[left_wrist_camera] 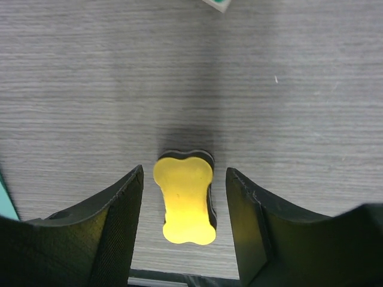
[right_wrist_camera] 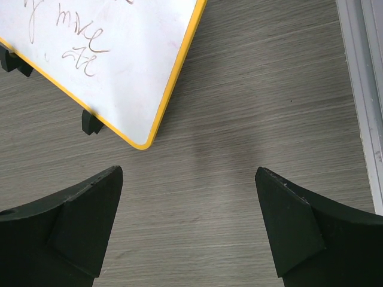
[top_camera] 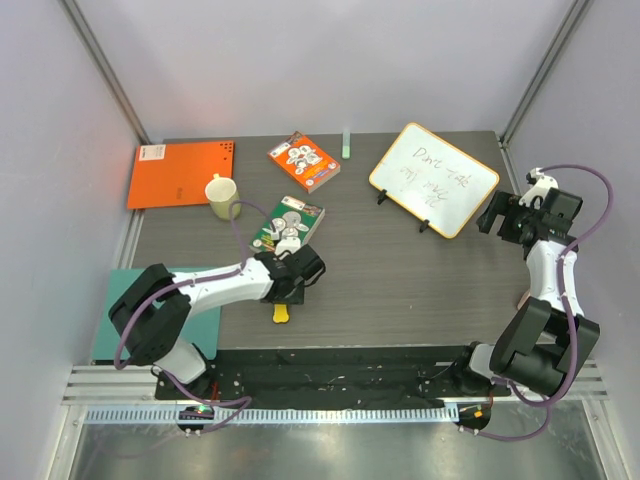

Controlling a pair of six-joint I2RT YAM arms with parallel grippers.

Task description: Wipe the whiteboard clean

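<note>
Two end effectors, both released. The left end effector [left_wrist_camera: 184, 173] hangs low over the table [top_camera: 400, 290] at about 7 o'clock in the top view. Its jaws stand either side of a yellow bone-shaped eraser [left_wrist_camera: 185, 200] with a thin gap on each flank, so nothing is grasped. The eraser lies flat on the wood grain, a dark underlayer showing at its edges. The right end effector [right_wrist_camera: 188, 170] is spread wide over bare table at 3 o'clock, holding nothing. The whiteboard [top_camera: 433, 180] stands at about 2 o'clock on small black feet, with a yellow-orange frame and dark handwriting across its face. In the right wrist view its lower corner sits at 11 o'clock of the jaws, apart from them. An orange sheet [top_camera: 180, 172] lies at 10 o'clock with a cream mug [top_camera: 222, 196] at its corner, and a teal sheet [top_camera: 207, 322] lies at 8 o'clock under the left arm
</note>
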